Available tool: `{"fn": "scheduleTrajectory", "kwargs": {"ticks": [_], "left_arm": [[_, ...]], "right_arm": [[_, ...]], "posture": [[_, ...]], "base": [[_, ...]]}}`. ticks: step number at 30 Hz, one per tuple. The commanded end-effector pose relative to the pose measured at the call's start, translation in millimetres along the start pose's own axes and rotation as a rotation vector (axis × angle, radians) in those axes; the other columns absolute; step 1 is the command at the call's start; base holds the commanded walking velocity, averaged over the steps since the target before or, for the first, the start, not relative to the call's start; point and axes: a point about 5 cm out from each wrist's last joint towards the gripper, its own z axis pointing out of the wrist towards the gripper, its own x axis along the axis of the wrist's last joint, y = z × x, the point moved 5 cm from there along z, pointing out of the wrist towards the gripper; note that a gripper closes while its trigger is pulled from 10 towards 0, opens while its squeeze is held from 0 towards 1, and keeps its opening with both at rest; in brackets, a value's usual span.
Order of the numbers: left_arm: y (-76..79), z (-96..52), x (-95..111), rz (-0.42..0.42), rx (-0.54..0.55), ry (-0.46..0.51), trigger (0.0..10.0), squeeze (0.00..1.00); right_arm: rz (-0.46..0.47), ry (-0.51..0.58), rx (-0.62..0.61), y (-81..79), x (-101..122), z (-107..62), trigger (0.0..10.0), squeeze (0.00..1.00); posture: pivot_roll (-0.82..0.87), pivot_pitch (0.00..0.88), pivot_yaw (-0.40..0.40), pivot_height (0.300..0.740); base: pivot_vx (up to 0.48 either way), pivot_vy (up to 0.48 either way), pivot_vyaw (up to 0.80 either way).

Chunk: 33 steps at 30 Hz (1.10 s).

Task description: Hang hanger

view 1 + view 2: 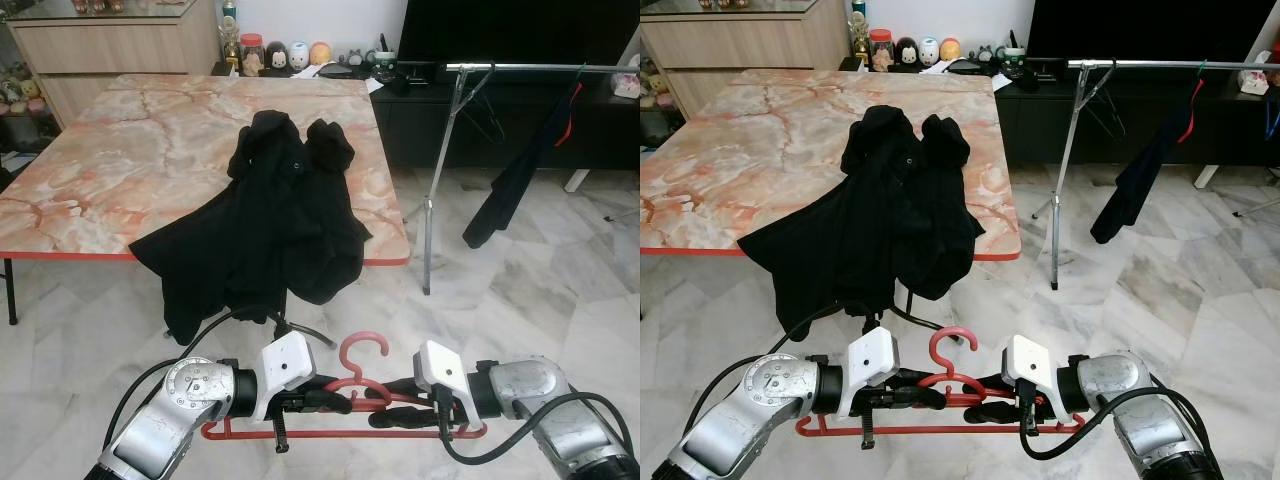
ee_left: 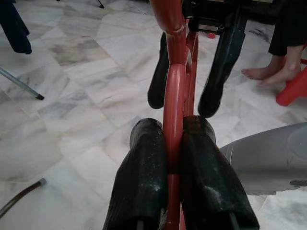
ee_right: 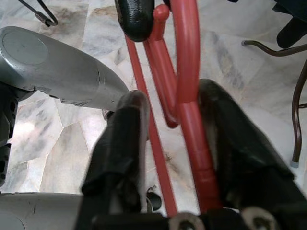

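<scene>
I hold a red plastic hanger (image 1: 350, 433) low before me, above the marble floor, with its hook (image 1: 362, 352) pointing up. My left gripper (image 1: 335, 400) is shut on the hanger's neck; in the left wrist view both pads (image 2: 144, 163) press the red bar (image 2: 175, 96). My right gripper (image 1: 385, 405) comes from the other side and stands open astride the same neck, the bar (image 3: 187, 57) lying against one finger (image 3: 230, 139) with a gap to the other. A metal clothes rack (image 1: 540, 68) stands at the far right.
A black garment (image 1: 275, 220) droops over the front edge of the marble table (image 1: 120, 150). A dark garment (image 1: 515, 180) and a thin empty hanger (image 1: 487, 115) hang on the rack. A person's bare feet (image 2: 268, 72) and a red stool (image 2: 292, 88) are nearby.
</scene>
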Motion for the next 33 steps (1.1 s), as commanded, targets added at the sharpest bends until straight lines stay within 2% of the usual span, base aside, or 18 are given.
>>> {"fn": "scheduleTrajectory", "kwargs": {"ticks": [1, 2, 4, 9, 10, 13, 21, 22, 24, 26, 29, 31, 33], "left_arm": [[-8.4, -4.1, 1.8, 0.058, 0.034, -0.022, 0.0, 0.00], [-8.4, -4.1, 1.8, 0.058, 0.034, -0.022, 0.0, 0.00], [-4.9, -7.3, -3.3, 0.122, -0.001, -0.066, 0.0, 0.00], [-3.1, -11.7, -10.4, 0.179, -0.030, -0.121, 0.0, 0.00], [-5.1, -15.7, -17.8, 0.217, -0.039, -0.174, 0.0, 0.00], [-8.9, -20.2, -27.0, 0.256, -0.046, -0.228, 0.0, 0.00], [-15.8, -26.1, -41.8, 0.271, -0.022, -0.287, 0.0, 0.00], [-17.5, -28.2, -46.2, 0.263, -0.010, -0.298, 0.0, 0.00], [-23.8, -36.7, -62.4, 0.216, 0.036, -0.327, 0.0, 0.00], [-25.9, -40.7, -69.7, 0.194, 0.054, -0.339, 0.0, 0.00], [-32.1, -54.3, -94.7, 0.129, 0.125, -0.383, 0.0, 0.00], [-39.3, -66.1, -119.7, 0.066, 0.240, -0.419, 0.0, 0.00], [-40.1, -67.1, -122.6, 0.055, 0.256, -0.420, 0.0, 0.00]], "right_arm": [[-0.014, 0.006, 0.025, -3.3, 2.3, 2.8, 10.0, 1.00], [-0.014, 0.006, 0.025, -3.3, 2.3, 2.8, 10.0, 1.00], [-0.018, -0.006, 0.005, -0.4, -1.7, 4.2, 10.0, 1.00], [-0.020, -0.015, -0.013, 2.4, -4.0, 4.5, 10.0, 1.00], [-0.021, -0.021, -0.015, 2.8, -5.4, 4.7, 10.0, 1.00], [-0.022, -0.029, -0.004, 1.2, -6.8, 6.0, 10.0, 1.00], [-0.037, -0.121, -0.002, -1.0, -24.7, 6.3, 10.0, 1.00], [-0.036, -0.135, -0.004, -1.3, -28.6, 5.9, 10.0, 0.96], [-0.011, -0.162, -0.008, -2.9, -39.5, 5.4, 10.0, 0.00], [0.001, -0.173, -0.006, -4.5, -44.6, 5.5, 10.0, 0.00], [0.066, -0.205, -0.001, -11.9, -64.5, 7.1, 10.0, 0.00], [0.150, -0.240, -0.040, -16.8, -89.0, 8.3, 10.0, 0.00], [0.161, -0.242, -0.044, -17.5, -91.7, 8.5, 10.0, 0.00]], "posture": [[-0.01, 0.000, -0.067, 0.740], [-0.01, 0.000, -0.067, 0.740], [-0.01, 0.000, -0.067, 0.740], [-0.01, 0.000, -0.067, 0.740], [-0.01, 0.000, -0.067, 0.740], [-0.01, 0.000, -0.067, 0.740], [-0.01, 0.000, -0.067, 0.740], [-0.01, 0.000, -0.067, 0.740], [-0.01, 0.000, -0.067, 0.740], [-0.02, 0.000, -0.068, 0.740], [-0.01, 0.000, -0.071, 0.740], [-0.01, 0.000, -0.070, 0.740], [-0.01, 0.000, -0.070, 0.740]], "base": [[0.000, 0.000, 0.00], [0.000, 0.000, 0.00], [0.000, 0.000, 0.00], [0.000, 0.000, 0.00], [0.000, 0.000, 0.00], [0.000, 0.000, 0.00], [0.000, 0.000, 0.00], [0.000, 0.000, 0.00], [0.000, 0.000, 0.00], [0.000, 0.000, 0.00], [0.000, 0.000, 0.00], [0.000, 0.000, 0.00], [0.000, 0.000, 0.00]]}}
